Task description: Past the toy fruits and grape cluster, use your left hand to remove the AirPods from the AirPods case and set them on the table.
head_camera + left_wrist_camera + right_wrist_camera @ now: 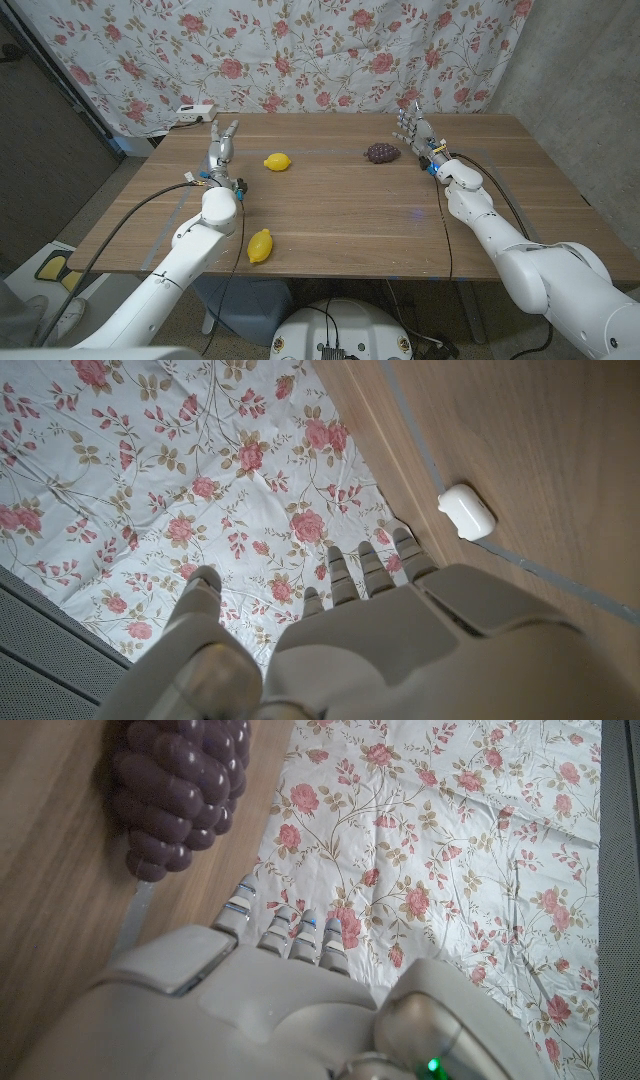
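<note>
My left hand (222, 142) holds nothing, fingers spread, near the closed white AirPods case (467, 512). My right hand (409, 124) holds nothing too, beside the purple grapes (382, 152).

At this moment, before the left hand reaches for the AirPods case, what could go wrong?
The AirPods case is small, smooth, closed and lies near the table's far edge; the left hand, fingers apart, might push it off rather than grip it. The lemon beside that hand could be knocked and roll.
</note>
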`<state>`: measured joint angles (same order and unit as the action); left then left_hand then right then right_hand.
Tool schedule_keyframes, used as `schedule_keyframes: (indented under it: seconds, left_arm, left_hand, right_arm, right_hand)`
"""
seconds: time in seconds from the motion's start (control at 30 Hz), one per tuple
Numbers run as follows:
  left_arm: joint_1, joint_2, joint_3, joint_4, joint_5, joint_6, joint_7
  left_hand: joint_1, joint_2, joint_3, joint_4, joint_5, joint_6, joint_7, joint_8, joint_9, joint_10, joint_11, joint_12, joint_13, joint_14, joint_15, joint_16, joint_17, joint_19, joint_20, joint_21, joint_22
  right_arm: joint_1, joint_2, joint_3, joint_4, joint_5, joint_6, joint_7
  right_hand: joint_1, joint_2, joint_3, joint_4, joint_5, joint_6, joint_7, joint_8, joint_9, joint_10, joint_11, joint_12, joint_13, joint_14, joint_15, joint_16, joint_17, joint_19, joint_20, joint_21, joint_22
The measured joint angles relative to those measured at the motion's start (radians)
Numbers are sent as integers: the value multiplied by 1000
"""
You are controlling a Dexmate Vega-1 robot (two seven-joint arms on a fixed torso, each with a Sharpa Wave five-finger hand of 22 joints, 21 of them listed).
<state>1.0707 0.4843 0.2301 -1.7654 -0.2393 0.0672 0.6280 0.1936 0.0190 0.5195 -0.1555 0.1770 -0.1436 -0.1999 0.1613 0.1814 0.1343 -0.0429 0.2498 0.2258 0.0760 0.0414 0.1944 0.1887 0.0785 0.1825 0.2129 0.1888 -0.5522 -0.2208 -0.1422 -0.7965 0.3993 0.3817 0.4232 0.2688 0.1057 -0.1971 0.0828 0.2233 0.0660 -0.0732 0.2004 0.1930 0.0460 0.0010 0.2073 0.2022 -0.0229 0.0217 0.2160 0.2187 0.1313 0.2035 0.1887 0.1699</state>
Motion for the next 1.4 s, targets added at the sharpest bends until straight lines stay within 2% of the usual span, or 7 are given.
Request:
schedule_keyframes:
  seconds: [0.03,0.07,0.23,0.43,0.83,1.2,1.4]
  left_arm:
    - [1,-2,-1,-5,0,0,0]
    - [2,-5,-2,-14,10,70,43]
    - [5,-15,-4,-40,24,133,82]
    - [6,-20,-5,-58,37,168,105]
    - [1,-21,-8,-67,81,230,141]
    - [-5,-36,-9,-99,135,347,204]
    - [-13,-37,-6,-124,165,429,220]
  left_hand:
    - [4,-4,0,0,0,-6,0,3,0,8,-2,2,2,-3,3,0,0,0,0,0,0]
    - [5,-5,0,0,0,-9,-2,6,0,15,-2,6,4,-5,5,0,0,0,0,0,0]
    - [8,-8,0,0,0,-5,-6,17,0,30,-4,9,5,-5,5,0,0,-5,5,0,0]
    - [8,-8,0,0,0,1,-11,17,0,35,0,13,5,-5,5,0,0,-5,5,0,0]
    - [37,-4,0,0,0,71,-13,40,0,100,-27,36,14,28,-16,7,-3,15,-4,0,0]
    - [69,-28,5,-13,0,88,-16,47,0,123,-14,42,14,40,-18,13,-3,25,-4,0,0]
    - [106,-65,-5,-23,0,35,12,26,0,116,-7,41,18,33,-11,13,-3,25,-4,0,0]
  right_arm:
    - [4,3,1,8,0,1,1]
    - [4,3,1,8,-1,1,2]
    - [11,6,2,21,-2,5,8]
    - [16,9,5,31,-2,9,14]
    - [12,8,9,23,-4,8,16]
    - [8,6,10,17,-4,1,14]
    - [19,8,11,40,-4,7,22]
  right_hand:
    - [0,0,0,0,0,0,0,0,0,0,0,0,0,0,0,0,0,0,0,0,0]
    - [0,0,0,0,0,0,0,0,0,0,0,0,0,0,0,0,0,0,0,0,0]
    - [0,0,0,0,0,0,0,0,0,0,0,0,0,0,0,0,0,0,0,0,0]
    - [0,0,0,0,0,0,0,0,0,4,4,0,0,0,0,0,0,0,0,0,0]
    - [0,0,0,0,-8,0,0,0,0,5,6,0,0,0,0,0,0,0,0,0,0]
    - [0,0,4,-4,-8,0,0,0,0,5,6,0,0,0,0,0,0,0,0,0,0]
    - [0,0,4,-4,-8,0,0,0,0,5,6,0,0,0,0,0,0,0,0,0,0]
